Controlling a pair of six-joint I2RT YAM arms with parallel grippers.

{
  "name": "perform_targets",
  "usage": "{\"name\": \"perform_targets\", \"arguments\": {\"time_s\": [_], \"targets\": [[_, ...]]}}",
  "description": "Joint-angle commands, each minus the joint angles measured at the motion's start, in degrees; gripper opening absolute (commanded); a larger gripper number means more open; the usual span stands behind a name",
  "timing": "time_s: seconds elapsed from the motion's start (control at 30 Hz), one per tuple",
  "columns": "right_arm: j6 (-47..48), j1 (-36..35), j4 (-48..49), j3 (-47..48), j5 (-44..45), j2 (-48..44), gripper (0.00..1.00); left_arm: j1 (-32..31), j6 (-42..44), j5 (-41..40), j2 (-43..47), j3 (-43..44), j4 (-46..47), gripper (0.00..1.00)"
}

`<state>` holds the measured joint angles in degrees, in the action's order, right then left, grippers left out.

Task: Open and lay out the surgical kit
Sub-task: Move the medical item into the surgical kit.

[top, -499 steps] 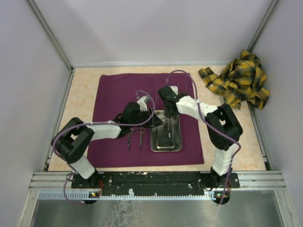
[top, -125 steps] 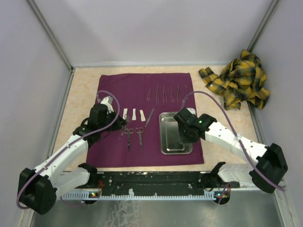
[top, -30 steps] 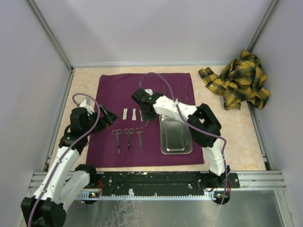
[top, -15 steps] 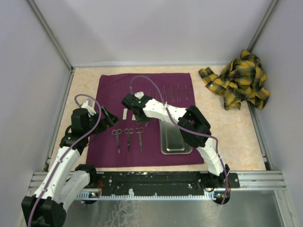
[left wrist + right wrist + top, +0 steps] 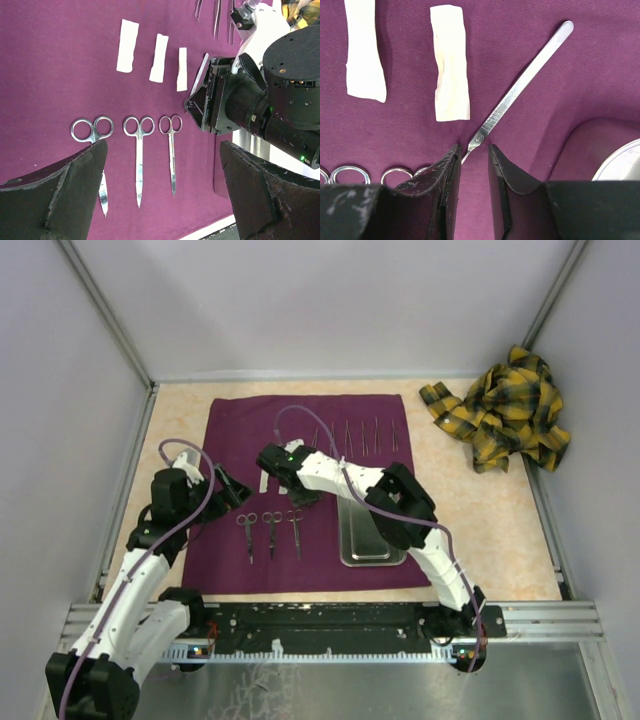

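Observation:
The dark purple cloth (image 5: 230, 420) lies spread flat. On it are three scissors (image 5: 271, 533) in a row, white pieces (image 5: 449, 60), a flat steel handle (image 5: 520, 85) lying diagonally, thin instruments (image 5: 355, 435) along the far edge, and the steel tray (image 5: 372, 530). My right gripper (image 5: 474, 148) is low over the cloth. Its jaws stand a narrow gap apart, with the handle's thin lower end between the tips and neither tip touching it. My left gripper (image 5: 162, 145) hangs wide open above the scissors (image 5: 140, 160) and holds nothing.
A crumpled yellow plaid cloth (image 5: 505, 410) lies at the back right of the table. Grey walls close in the left, back and right sides. The right arm's wrist (image 5: 260, 100) shows close by in the left wrist view, beside the tray.
My right gripper has shifted a little left and come down over the lower end of the steel handle. The left arm has moved up and to the left, and its gripper has opened wider.

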<state>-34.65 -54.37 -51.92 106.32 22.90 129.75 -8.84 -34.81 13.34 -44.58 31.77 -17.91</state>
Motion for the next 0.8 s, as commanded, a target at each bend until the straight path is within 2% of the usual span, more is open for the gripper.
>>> {"name": "perform_targets", "arguments": {"time_s": [0.0,0.77], "targets": [[-0.02,-0.39,-0.74,2.9,2.48,0.34,0.29,0.3,0.68,0.92,-0.33,-0.15,2.03,0.99],[-1.98,0.34,0.75,-9.57,4.29,-8.23,0.29,0.32,0.37,2.26,0.05,-0.3,2.53,0.98]]}}
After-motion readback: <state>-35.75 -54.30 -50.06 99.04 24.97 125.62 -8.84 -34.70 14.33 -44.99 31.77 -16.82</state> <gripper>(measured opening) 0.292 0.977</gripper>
